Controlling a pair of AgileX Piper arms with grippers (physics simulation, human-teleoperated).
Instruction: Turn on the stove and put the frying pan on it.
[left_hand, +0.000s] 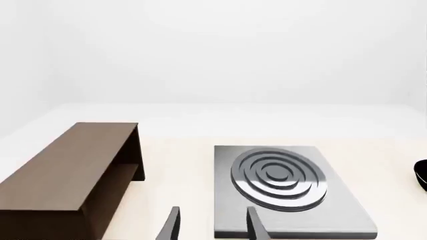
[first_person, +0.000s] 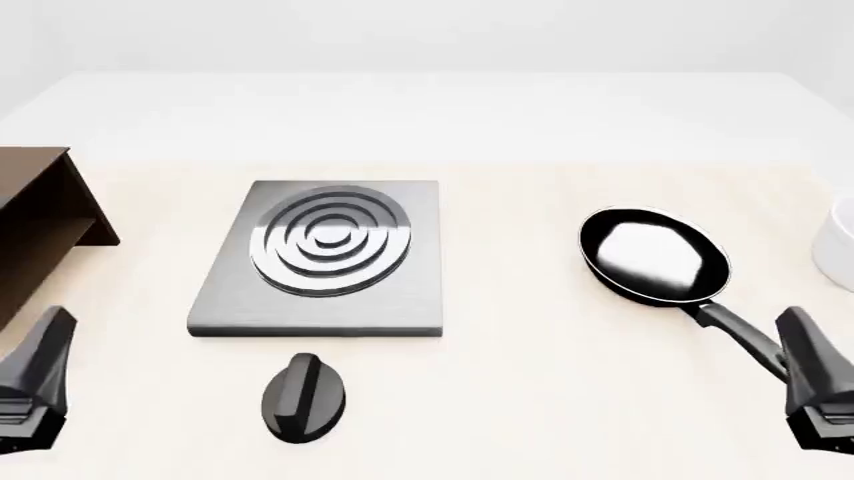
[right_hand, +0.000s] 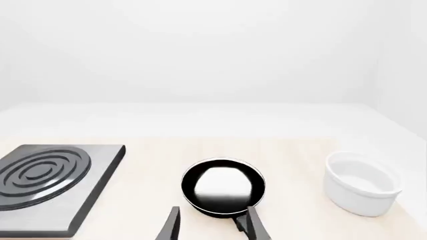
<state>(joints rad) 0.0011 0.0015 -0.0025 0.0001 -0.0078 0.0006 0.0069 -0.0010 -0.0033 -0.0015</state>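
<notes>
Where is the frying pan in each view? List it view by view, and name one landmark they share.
Front view: frying pan right of centre, handle running toward the right gripper.
Right wrist view: low in the middle, between stove and white cup.
Left wrist view: only a black sliver at the edge.
Shared landmark: the stove.

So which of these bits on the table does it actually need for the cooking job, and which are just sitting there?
Needed:
stove
knob
frying pan

Just lying about:
brown wooden shelf
white cup
</notes>
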